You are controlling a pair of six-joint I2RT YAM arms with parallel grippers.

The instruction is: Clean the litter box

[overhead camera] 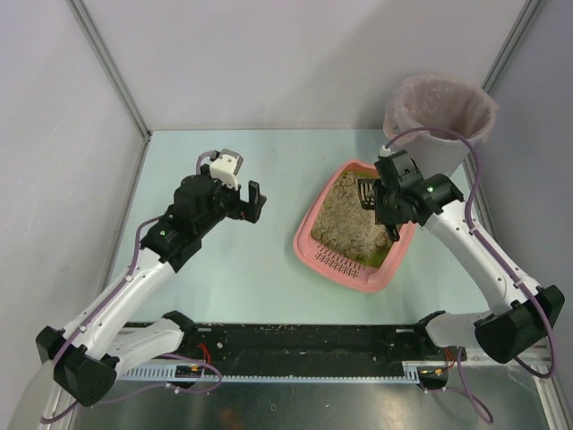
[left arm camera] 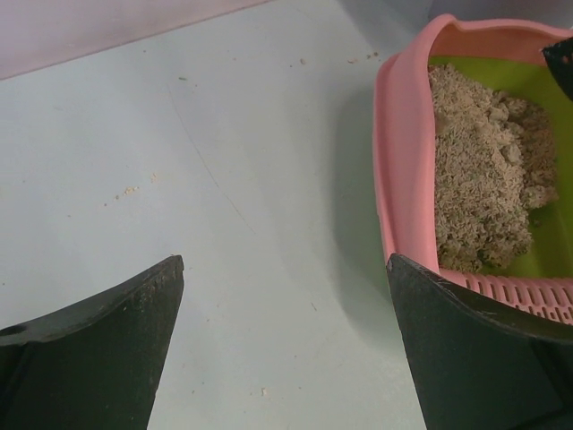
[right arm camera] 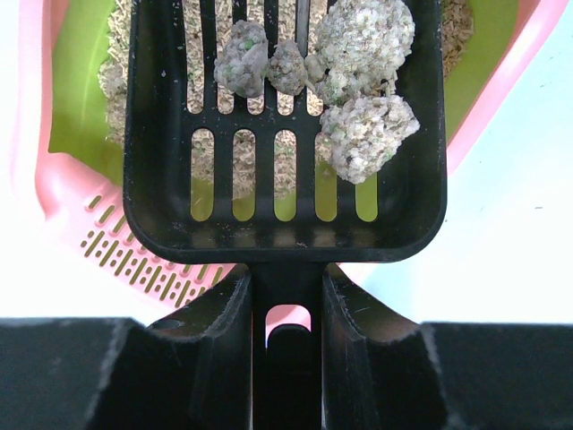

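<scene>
Left arm base [overhead camera: 76, 367] and right arm base [overhead camera: 519, 327] at near edge of table [overhead camera: 269, 269]: disregard. Locate litter box [overhead camera: 351, 267] just beyond, right of centre, slotted rim nearest, litter spread over most of its floor. Leave left tool [overhead camera: 253, 202] released, jaws wide, hovering over bare table left of the box and apart from it. Confirm right tool [right arm camera: 286, 300] clenched on handle of black scoop [right arm camera: 286, 240], held over far end of the box with several grey clumps [right arm camera: 367, 134] on its slotted floor.

Probable step: carry load to lined bucket [overhead camera: 439, 112] at far right.
- Hold scoop level; avoid tilt toward its open front.
- Lift clear of pink rim before swinging right and far.
- Move slowly; clumps sit loose.
- Tip only over bucket mouth.
</scene>
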